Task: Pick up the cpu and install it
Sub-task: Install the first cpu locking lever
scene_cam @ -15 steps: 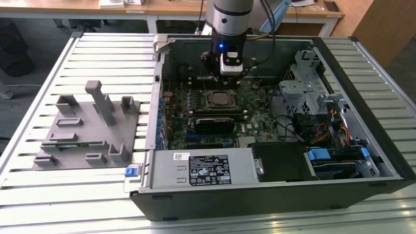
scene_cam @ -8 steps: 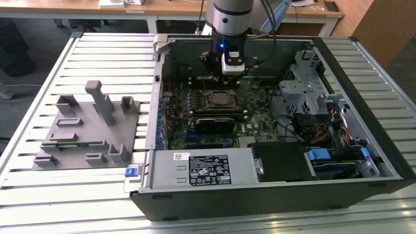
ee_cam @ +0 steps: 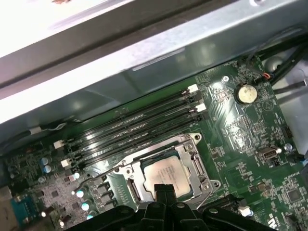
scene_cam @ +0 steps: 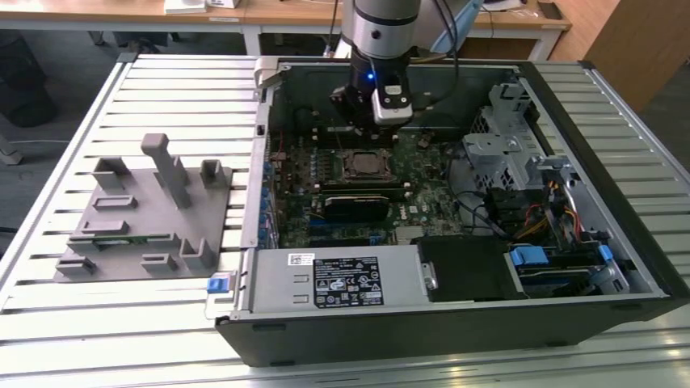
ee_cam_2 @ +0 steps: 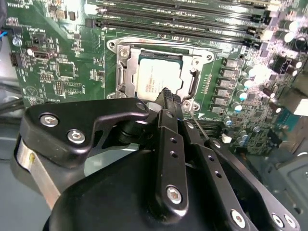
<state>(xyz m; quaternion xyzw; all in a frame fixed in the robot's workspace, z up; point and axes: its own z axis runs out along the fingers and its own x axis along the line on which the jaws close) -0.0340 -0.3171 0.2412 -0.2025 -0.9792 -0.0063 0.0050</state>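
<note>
The cpu (ee_cam_2: 158,77) lay flat inside its socket (ee_cam_2: 126,72) on the green motherboard (ee_cam_2: 57,62), with its silvery top facing up. In both wrist views the metal frame of the socket stood around the chip on all sides. The gripper (ee_cam_2: 167,94) hung just above the chip's edge, and its two black fingers (ee_cam_2: 169,103) were pressed together at the tips with nothing between them. In the first wrist view the closed tips (ee_cam: 163,188) covered a small part of the cpu (ee_cam: 166,173), while the long memory slots (ee_cam: 139,126) ran beside the socket. In the exterior view the arm (scene_cam: 380,32) came down into the open computer case (scene_cam: 603,242), and the socket (scene_cam: 367,167) sat toward six o'clock from the gripper (scene_cam: 372,121). The grey fixture plate (scene_cam: 140,218) lay well apart, at nine o'clock from the case.
</note>
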